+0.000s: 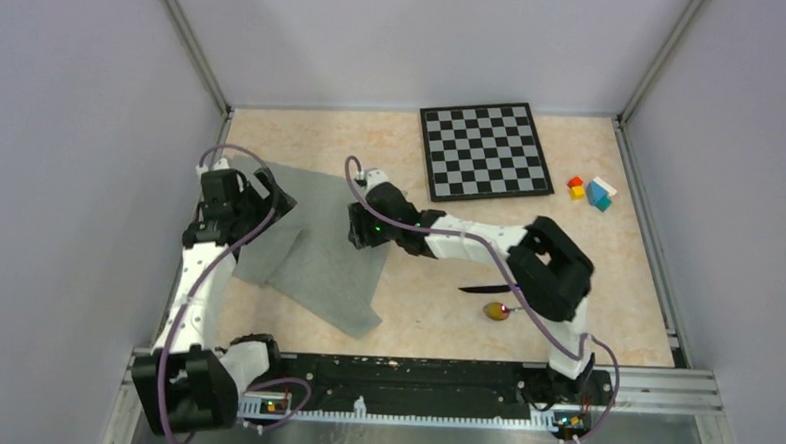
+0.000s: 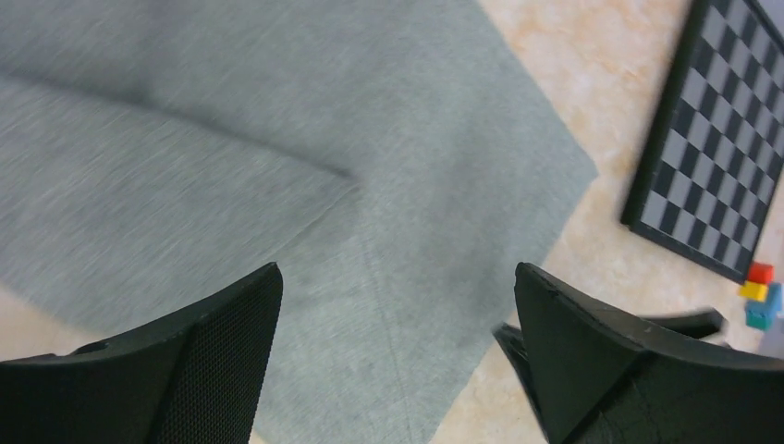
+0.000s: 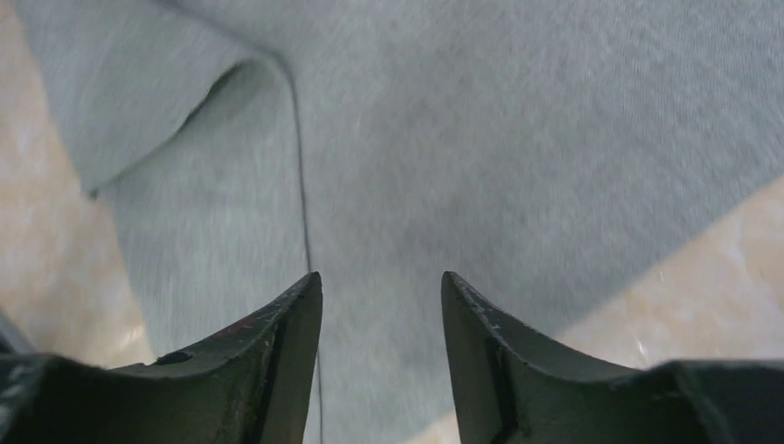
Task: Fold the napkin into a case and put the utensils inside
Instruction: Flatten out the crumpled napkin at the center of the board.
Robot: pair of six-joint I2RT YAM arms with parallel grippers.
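The worktop (image 1: 421, 293) is a pale, marbled surface. The napkin (image 1: 313, 244) lies on its left half, close to the left edge, with one corner pointing toward the near edge. It is only partly folded: one flap is doubled over the rest, and the right wrist view shows a soft rolled crease (image 3: 250, 79) where the layers meet. It is an uneven shape, not a narrow case.

The chessboard (image 1: 485, 151) lies flat near the far edge, right of the middle and apart from the cloth. The left wrist view shows bare worktop between the board's corner (image 2: 712, 157) and the napkin (image 2: 398, 185).

The left gripper (image 1: 267, 192) is over the napkin's far-left part. Its fingers are spread as wide as they go (image 2: 398, 270), with nothing between them, only cloth below. The right gripper (image 1: 360, 233) is over the napkin's right edge with its jaws moderately parted (image 3: 381, 277), also holding nothing. The left gripper does not touch the cloth (image 3: 481, 139); whether either fingertip of the right one does cannot be told.

The knife (image 1: 486, 287) lies on bare worktop toward the near-right part, well apart from the napkin, with one end hidden under the right arm's elbow. The spoon (image 1: 496, 311) is just beside it on the near side.

The small coloured blocks (image 1: 591, 191) sit near the right edge, right of the chessboard.
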